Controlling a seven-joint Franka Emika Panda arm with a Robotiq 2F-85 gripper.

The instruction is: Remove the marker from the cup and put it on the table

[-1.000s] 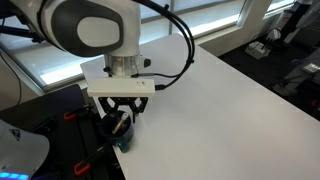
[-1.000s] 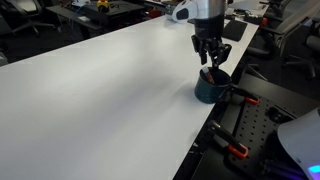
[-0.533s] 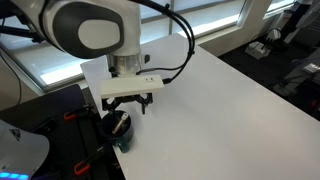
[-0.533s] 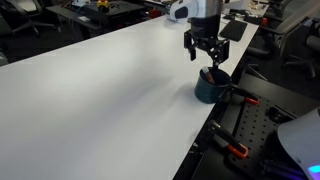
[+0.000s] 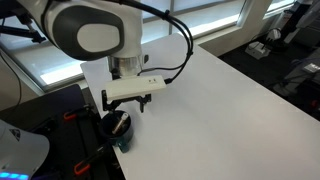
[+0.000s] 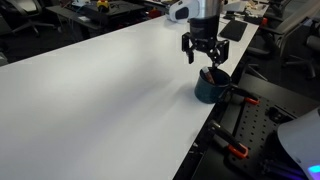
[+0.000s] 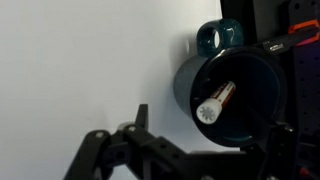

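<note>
Bright, even light. Windows (image 5: 215, 15) well behind the cup (image 5: 120, 130) wash out pale in an exterior view. Table (image 6: 100, 90) around the cup reads flat white for you, shadows faint. Your wrist view: the cup's inside goes dark; gripper (image 7: 208, 122) below it is blurred and underexposed.

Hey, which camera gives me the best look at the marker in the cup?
The wrist view. It looks down into the cup, so the marker lying inside is plainly visible. Both exterior views show the cup from the side, with the marker too small to make out.
</note>
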